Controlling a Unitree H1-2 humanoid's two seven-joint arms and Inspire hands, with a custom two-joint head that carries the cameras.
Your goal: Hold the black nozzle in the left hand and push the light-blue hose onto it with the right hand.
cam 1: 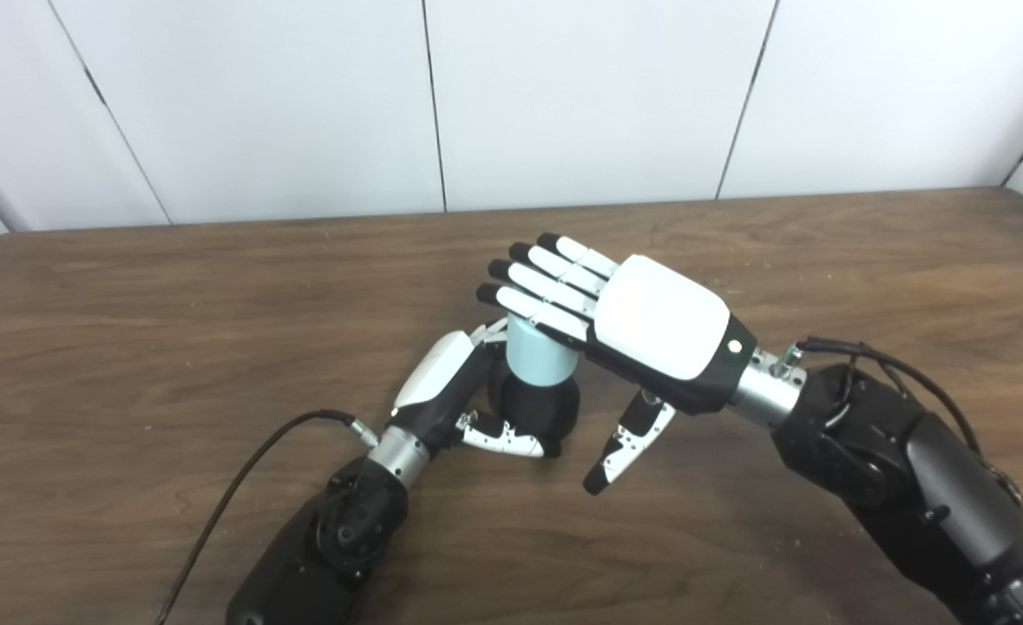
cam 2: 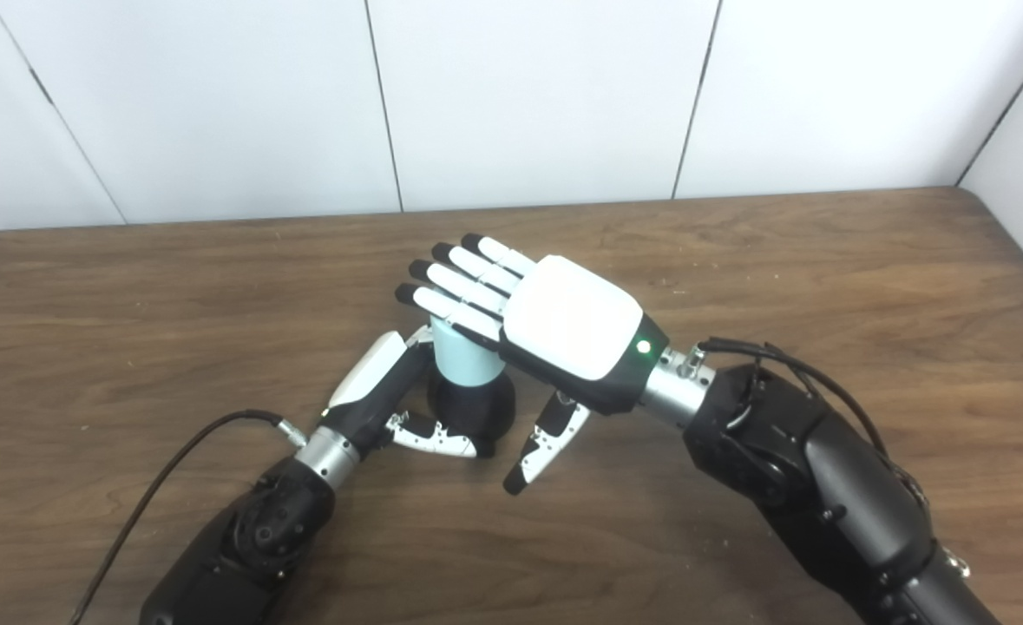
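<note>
- Step in hand: seating the hose. I read the light-blue hose (cam 1: 539, 349) as already standing upright on the black nozzle (cam 1: 539, 406), mid-table.
- Left hand (cam 1: 450, 386) is wrapped round the nozzle from its 9 o'clock side, thumb curled across the front at the base. Looks like a hold; the fingers behind are hidden, so I can't confirm how firm.
- Right hand (cam 1: 628, 325) is flat and spread, gripping nothing. Its fingers (cam 2: 455, 291) lie over the hose's top end, palm down, thumb hanging free toward 5 o'clock. Touching or just above: can't tell from either eye view.
- Hose sits at 12 o'clock of the nozzle, coaxial as far as I can judge. How deep it is seated is not visible.
- Next move, my call: press straight down along the hose axis with the flat fingers while the left hand braces the nozzle against the wooden table (cam 1: 129, 347). Keep the push centred; an off-axis load could tip the pair toward 9 o'clock.
- Writing: none readable. No brand or label on hands, hose or nozzle. Only a green indicator light (cam 2: 644, 346) on the right hand's back near the wrist.
</note>
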